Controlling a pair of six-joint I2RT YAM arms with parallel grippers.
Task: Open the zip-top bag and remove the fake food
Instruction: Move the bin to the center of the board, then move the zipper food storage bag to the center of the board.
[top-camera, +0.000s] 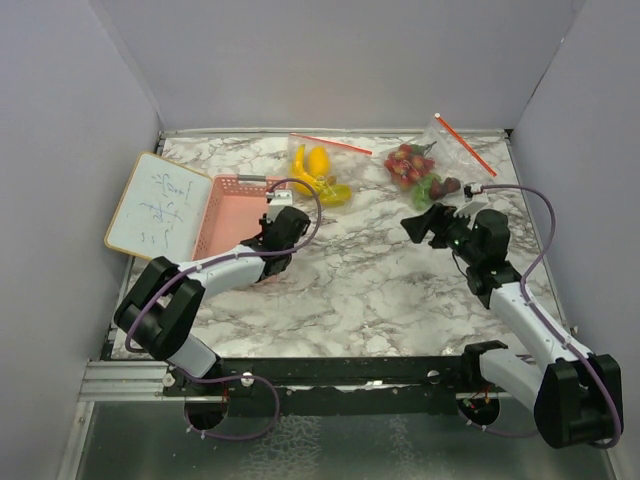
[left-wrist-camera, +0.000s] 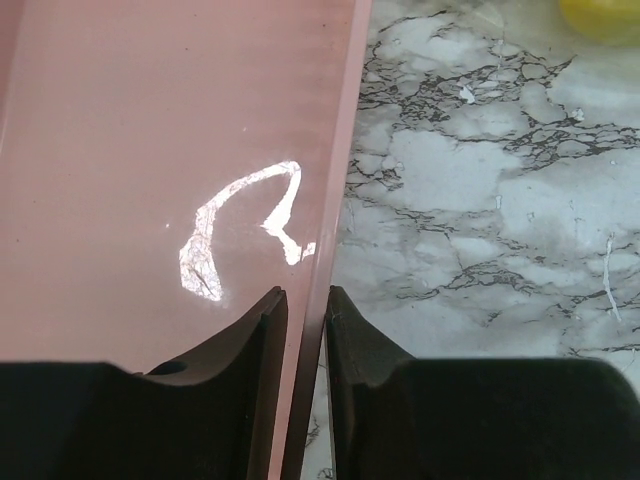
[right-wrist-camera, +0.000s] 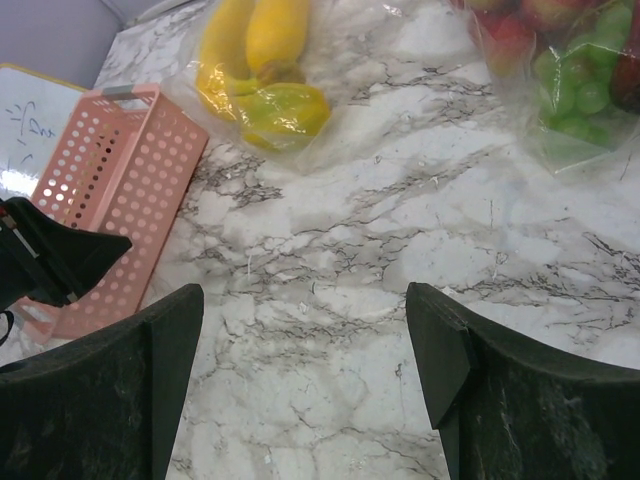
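Top external: fake food sits inside the yellow bag and the red-green bag at the back of the table, neither opened yet I think. Left gripper pinches the pink basket wall; right gripper hangs spread wide near the red-green bag. Next up: grab its red zip strip.

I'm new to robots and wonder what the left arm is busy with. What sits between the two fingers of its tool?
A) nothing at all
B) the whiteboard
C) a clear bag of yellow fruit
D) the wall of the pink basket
D: in the left wrist view the left tool has one finger on each side of the thin wall of the pink basket, closed narrowly around its edge.
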